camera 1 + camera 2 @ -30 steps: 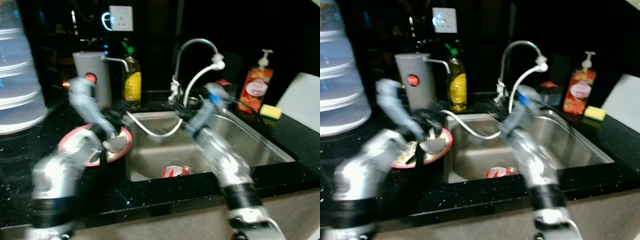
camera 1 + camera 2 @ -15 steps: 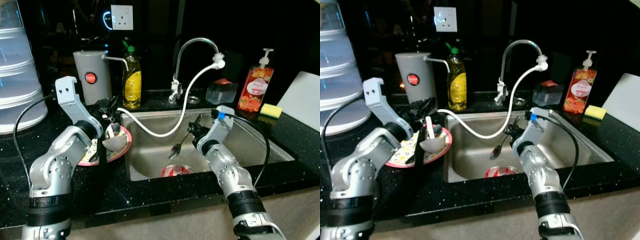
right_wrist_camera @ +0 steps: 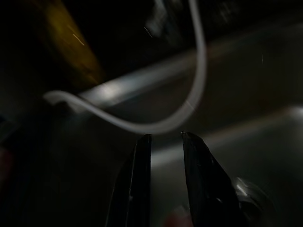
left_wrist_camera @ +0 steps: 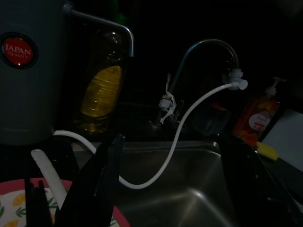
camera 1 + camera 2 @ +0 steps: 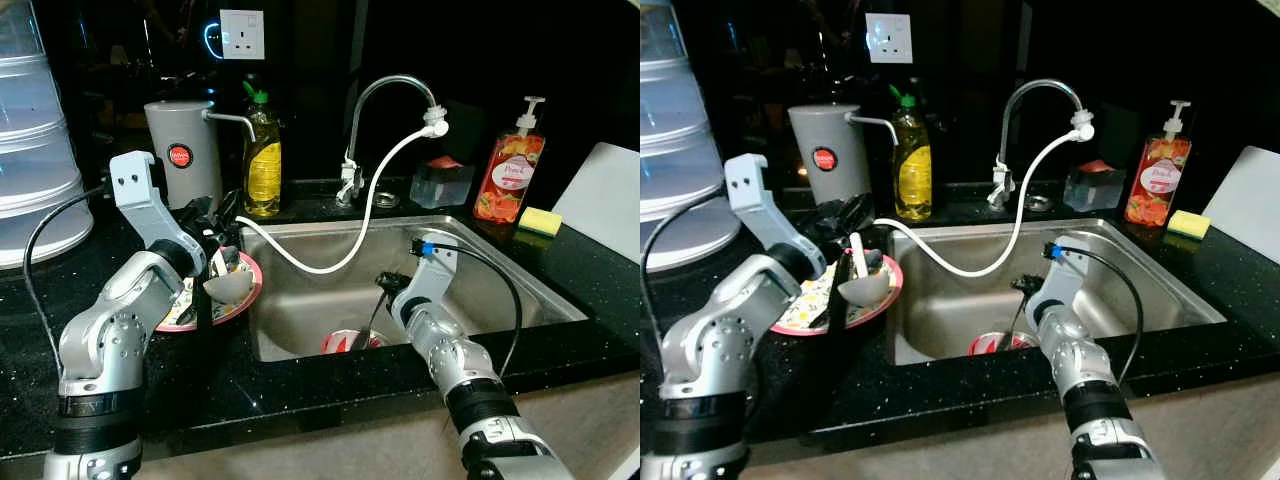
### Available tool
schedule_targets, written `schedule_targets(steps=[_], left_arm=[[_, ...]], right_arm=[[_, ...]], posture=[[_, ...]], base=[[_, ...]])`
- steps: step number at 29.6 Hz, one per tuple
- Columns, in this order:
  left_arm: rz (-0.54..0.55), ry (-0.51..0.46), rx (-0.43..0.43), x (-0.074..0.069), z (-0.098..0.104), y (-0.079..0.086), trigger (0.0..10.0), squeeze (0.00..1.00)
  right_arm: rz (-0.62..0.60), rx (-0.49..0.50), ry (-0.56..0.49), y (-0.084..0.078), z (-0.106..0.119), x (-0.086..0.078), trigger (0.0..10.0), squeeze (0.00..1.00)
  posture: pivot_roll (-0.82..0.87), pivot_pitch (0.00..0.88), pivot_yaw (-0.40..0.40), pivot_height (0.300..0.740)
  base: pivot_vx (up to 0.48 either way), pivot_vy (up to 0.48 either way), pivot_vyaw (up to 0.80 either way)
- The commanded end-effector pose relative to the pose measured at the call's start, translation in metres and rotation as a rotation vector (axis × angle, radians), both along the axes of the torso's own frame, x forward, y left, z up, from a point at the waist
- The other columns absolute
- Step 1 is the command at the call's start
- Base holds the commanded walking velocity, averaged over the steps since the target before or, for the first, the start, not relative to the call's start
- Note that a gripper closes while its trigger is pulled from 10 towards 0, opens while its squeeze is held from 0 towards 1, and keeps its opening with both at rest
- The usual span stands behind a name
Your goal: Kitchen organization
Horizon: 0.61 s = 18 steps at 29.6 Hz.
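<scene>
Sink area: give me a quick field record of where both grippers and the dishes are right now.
left gripper: open, over the pink plate on the black counter
right gripper: down inside the sink, open, near a utensil that points at the red bowl
red bowl: on the sink floor
ladle: resting on the pink plate
white hose: runs from the faucet to beside the plate

Round pink-rimmed plate with yellow fruit print (image 5: 185, 310) on the black counter just left of the sink, grey ladle with white handle (image 5: 862, 283) resting in it, dark metal fork (image 5: 368, 328) standing tilted above a red-and-white dish (image 5: 340, 343) on the sink bottom
</scene>
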State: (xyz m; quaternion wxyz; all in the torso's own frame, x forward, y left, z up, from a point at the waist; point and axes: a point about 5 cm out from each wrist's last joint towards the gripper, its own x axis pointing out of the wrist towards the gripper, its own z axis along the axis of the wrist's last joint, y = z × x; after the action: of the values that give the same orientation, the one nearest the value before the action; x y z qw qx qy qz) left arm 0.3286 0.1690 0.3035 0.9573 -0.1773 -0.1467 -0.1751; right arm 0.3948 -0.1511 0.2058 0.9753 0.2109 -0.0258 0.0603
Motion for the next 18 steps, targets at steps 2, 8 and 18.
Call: schedule_targets(steps=[2, 8, 18], left_arm=[[0.046, 0.007, 0.055, -0.001, -0.001, 0.008, 10.0, 0.0], [0.093, 0.011, 0.097, -0.002, -0.003, 0.017, 10.0, 0.0], [0.145, 0.047, 0.194, -0.003, -0.02, 0.011, 10.0, 0.0]], right_arm=[[0.022, 0.059, -0.167, -0.002, 0.03, -0.004, 10.0, 0.0], [0.048, -0.004, -0.302, 0.002, 0.052, -0.018, 10.0, 0.0], [0.064, -0.087, -0.356, 0.026, 0.053, -0.039, 10.0, 0.0]], posture=[[-0.04, 0.031, -0.061, 0.74], [-0.04, 0.033, -0.059, 0.74], [-0.04, 0.041, -0.056, 0.74]], base=[[0.0, 0.0, 0.0], [0.0, 0.0, 0.0], [0.0, 0.0, 0.0]])
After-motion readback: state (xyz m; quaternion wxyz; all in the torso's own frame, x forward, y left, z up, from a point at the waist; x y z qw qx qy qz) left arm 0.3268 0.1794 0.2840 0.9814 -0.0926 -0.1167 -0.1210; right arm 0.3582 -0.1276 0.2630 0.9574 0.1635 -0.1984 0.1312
